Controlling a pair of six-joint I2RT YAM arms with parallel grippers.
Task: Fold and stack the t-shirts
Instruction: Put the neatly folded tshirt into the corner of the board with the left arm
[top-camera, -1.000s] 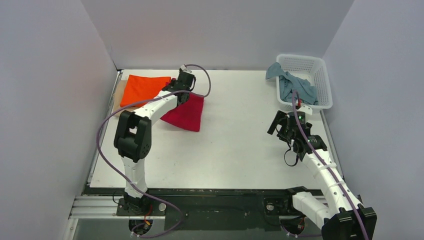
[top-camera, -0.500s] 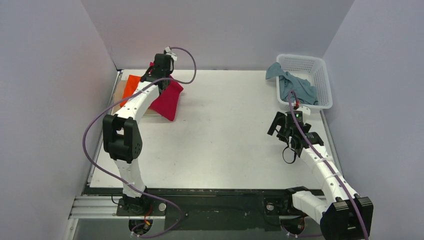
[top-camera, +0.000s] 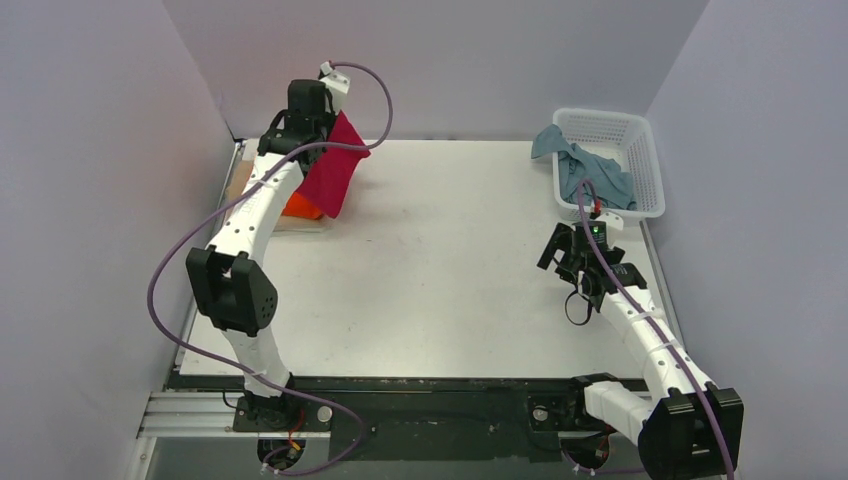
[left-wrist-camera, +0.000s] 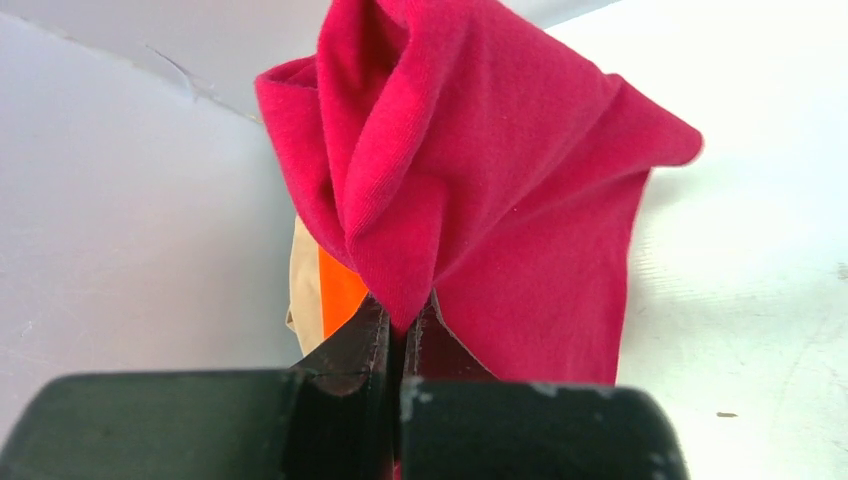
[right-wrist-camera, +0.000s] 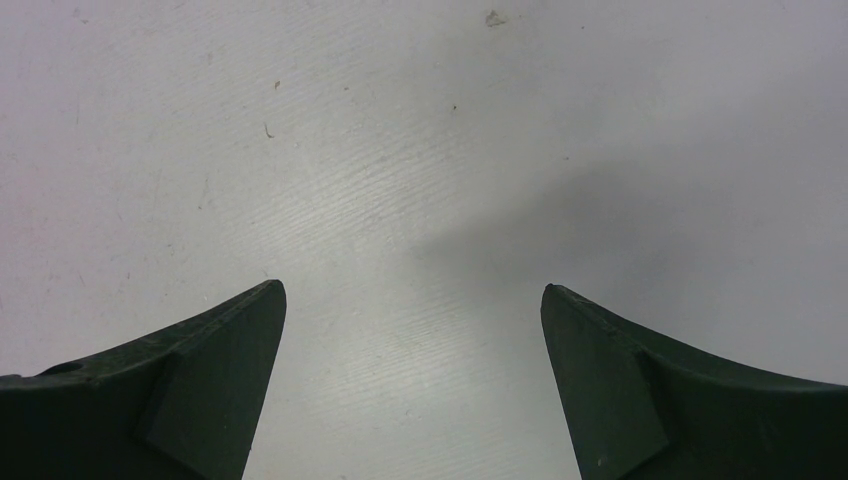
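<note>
Here, we see left gripper (left-wrist-camera: 400, 325) pinched shut on crimson red soft cloth t-shirt (left-wrist-camera: 500, 180), aloft over bright orange shirt (top-camera: 298, 208) at table's (top-camera: 450, 260) far-left corner; right gripper (right-wrist-camera: 415, 330) agape, empty. Risk, we judge: narrow pinch lets dangling cloth land crumpled.

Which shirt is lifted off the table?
The red shirt, pinched in the left gripper and hanging in the air. The orange shirt and beige shirt lie on the table at far left; the grey-blue shirt drapes over the basket.
</note>
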